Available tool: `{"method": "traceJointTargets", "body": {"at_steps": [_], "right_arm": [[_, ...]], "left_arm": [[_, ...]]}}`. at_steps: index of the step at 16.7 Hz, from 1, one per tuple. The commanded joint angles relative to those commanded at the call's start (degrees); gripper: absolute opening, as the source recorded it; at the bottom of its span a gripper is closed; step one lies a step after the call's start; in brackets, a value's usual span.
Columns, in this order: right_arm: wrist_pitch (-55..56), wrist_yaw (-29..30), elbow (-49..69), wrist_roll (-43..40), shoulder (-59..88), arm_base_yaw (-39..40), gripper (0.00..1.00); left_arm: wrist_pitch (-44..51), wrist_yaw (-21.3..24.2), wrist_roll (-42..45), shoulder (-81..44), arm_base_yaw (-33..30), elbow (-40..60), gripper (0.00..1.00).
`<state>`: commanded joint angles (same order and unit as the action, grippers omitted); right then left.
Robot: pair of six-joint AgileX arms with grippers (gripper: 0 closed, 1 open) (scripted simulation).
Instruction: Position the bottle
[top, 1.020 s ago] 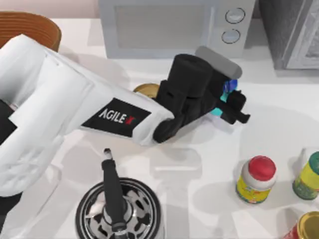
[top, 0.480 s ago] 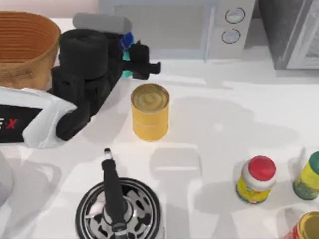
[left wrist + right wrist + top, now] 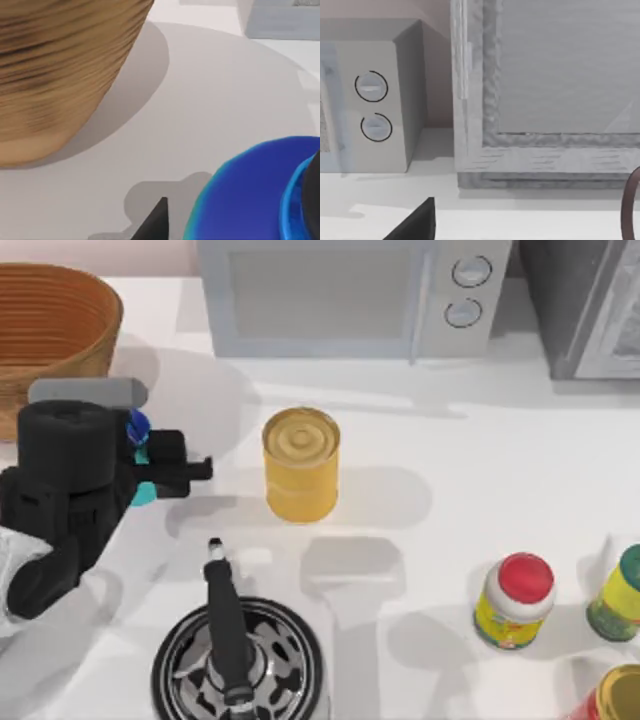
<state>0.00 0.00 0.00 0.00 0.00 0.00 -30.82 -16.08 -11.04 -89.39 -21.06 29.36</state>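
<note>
The bottle (image 3: 141, 454) is small and teal with a blue shoulder. It is held at the table's left side, in front of the wicker basket (image 3: 50, 330) and left of the yellow can (image 3: 300, 465). My left gripper (image 3: 165, 468) is shut on the bottle, its black fingers pointing toward the can. In the left wrist view the bottle's blue shoulder (image 3: 250, 195) looms close, with its black cap at the frame edge and the basket (image 3: 60, 75) behind it. A dark part of my right gripper (image 3: 415, 225) shows in the right wrist view, facing the microwave (image 3: 370, 100).
A microwave (image 3: 340, 295) and a grey cabinet (image 3: 590, 300) line the back. A black-and-white pan (image 3: 238, 660) with an upright handle stands at the front. At the right stand a red-capped bottle (image 3: 513, 600), a green-capped bottle (image 3: 618, 595) and another can (image 3: 615, 695).
My left arm has swung the bottle from the right of the yellow can over to the left, past the basket, and then forward to its place left of the can.
</note>
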Motion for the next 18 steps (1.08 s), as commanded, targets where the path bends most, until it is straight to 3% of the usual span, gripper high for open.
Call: {"method": "traceJointTargets", "body": {"at_steps": [7,18], "right_arm": [[0.00,0.00,0.00,0.00,0.00,0.00,1.00],[0.00,0.00,0.00,0.00,0.00,0.00,1.00]], "left_arm": [[-1.07,0.10,0.47,-2.38,0.10,0.23,0.00],[-13.57,2.19,1.20,-19.39,2.19,6.08,0.00]]}}
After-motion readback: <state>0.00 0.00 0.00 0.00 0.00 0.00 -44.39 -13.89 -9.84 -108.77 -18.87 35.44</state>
